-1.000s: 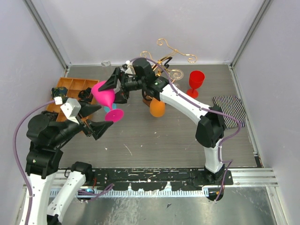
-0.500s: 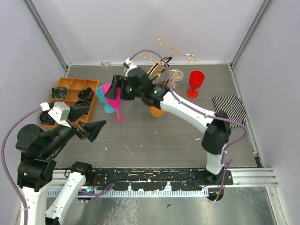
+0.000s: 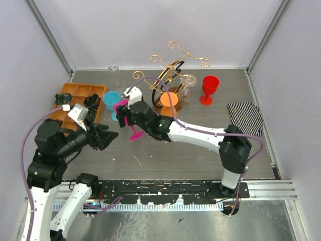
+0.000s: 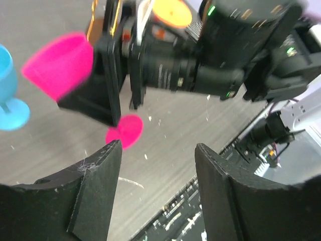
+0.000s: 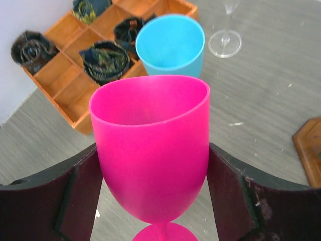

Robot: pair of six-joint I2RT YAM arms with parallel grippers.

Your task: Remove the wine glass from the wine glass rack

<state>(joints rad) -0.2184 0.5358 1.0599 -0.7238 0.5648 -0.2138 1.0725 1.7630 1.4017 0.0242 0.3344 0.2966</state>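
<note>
Finding: the pink wine glass (image 5: 150,125) is off the rack (image 3: 173,75) and well left of it. It is tilted, its bowl clamped between the fingers of my right gripper (image 5: 153,165). I cannot tell whether its foot touches the table (image 3: 165,155). My left gripper (image 4: 156,150) gapes empty just near-left of it.

Count: one pink, one blue (image 3: 111,100), one orange (image 3: 169,99) at the rack, one red (image 3: 209,88); one rack.
</note>
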